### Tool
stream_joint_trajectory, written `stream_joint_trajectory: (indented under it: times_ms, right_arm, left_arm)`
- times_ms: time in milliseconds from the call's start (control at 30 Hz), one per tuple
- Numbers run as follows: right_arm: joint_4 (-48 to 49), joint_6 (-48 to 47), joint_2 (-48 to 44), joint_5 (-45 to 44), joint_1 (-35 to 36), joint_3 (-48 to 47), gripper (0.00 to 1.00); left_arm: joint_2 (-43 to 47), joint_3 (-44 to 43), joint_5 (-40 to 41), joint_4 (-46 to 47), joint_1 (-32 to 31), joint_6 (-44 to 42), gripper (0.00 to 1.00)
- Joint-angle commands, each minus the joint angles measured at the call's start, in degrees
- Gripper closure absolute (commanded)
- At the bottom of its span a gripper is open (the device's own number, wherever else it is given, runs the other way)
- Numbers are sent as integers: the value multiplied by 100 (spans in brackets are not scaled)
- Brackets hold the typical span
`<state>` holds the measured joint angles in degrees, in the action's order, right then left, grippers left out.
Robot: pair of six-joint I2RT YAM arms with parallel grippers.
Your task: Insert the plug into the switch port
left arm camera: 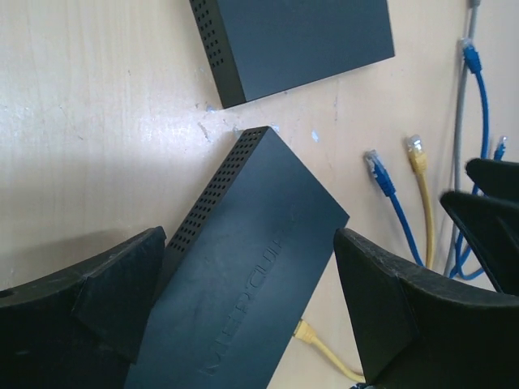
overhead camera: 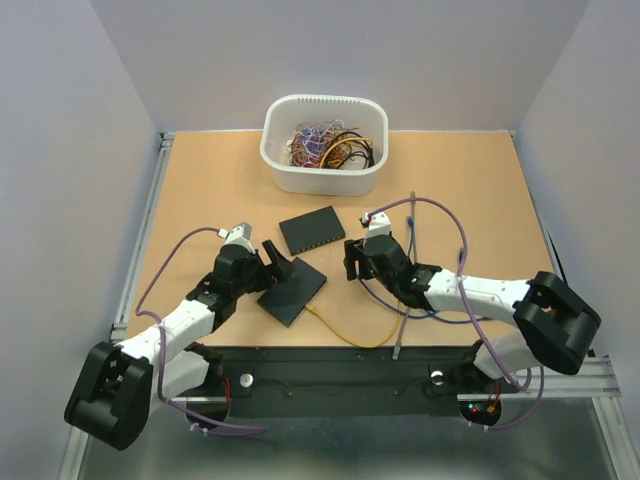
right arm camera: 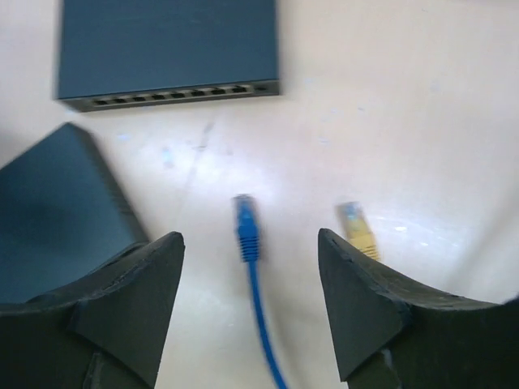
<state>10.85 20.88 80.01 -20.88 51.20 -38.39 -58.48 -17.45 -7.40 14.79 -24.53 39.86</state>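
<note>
Two black switches lie mid-table. The far switch lies flat, its port row facing my right gripper. The near switch sits between the open fingers of my left gripper; in the left wrist view the switch fills the gap of that gripper, with a yellow plug at its near side. My right gripper is open; in its wrist view a loose blue plug lies on the table between its jaws, and a yellow plug lies to the right.
A white bin of tangled cables stands at the back. A yellow cable runs from the near switch toward the front edge. Blue and grey cables lie under the right arm. Another blue plug lies farther back.
</note>
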Motion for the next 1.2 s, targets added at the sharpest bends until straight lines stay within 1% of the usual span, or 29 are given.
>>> stream_joint_trajectory:
  times_ms: [0, 133, 267, 433, 467, 600, 867, 933, 967, 1067, 1100, 1167]
  right_arm:
    - [-30, 144, 251, 445, -180, -142, 29]
    - [-31, 162, 577, 611, -303, -309, 32]
    - [-31, 188, 849, 744, -339, -379, 39]
    - [-4, 197, 1025, 813, -400, -397, 43]
    - [5, 197, 1043, 849, -444, -406, 43]
    - [40, 188, 1122, 1042, -576, -441, 51]
    - [128, 188, 1254, 1218, -664, -476, 62]
    - [136, 205, 1281, 1236, -673, -476, 66]
    - [163, 206, 1315, 1271, -664, -476, 70]
    - [189, 188, 1342, 1323, -682, -485, 74]
    - [189, 197, 1333, 1332, -682, -485, 78]
    - [215, 188, 1342, 1394, -682, -494, 82]
  left_arm:
    - [459, 102, -51, -169, 10, 48, 4]
    - [802, 67, -332, -335, 10, 127, 5]
    - [1232, 31, -534, -459, -16, 268, 5]
    - [1497, -21, -553, -582, -16, 339, 4]
    - [1497, -13, -535, -591, -16, 347, 4]
    - [1427, -4, -561, -600, -16, 347, 4]
    - [1401, 5, -508, -565, -16, 321, 4]
    - [1401, 14, -508, -573, -16, 321, 5]
    - [1409, 14, -499, -565, -16, 312, 4]
    - [1392, 14, -473, -556, -16, 312, 4]
    - [1392, 14, -464, -556, -16, 304, 4]
    - [1365, 23, -420, -547, -16, 303, 4]
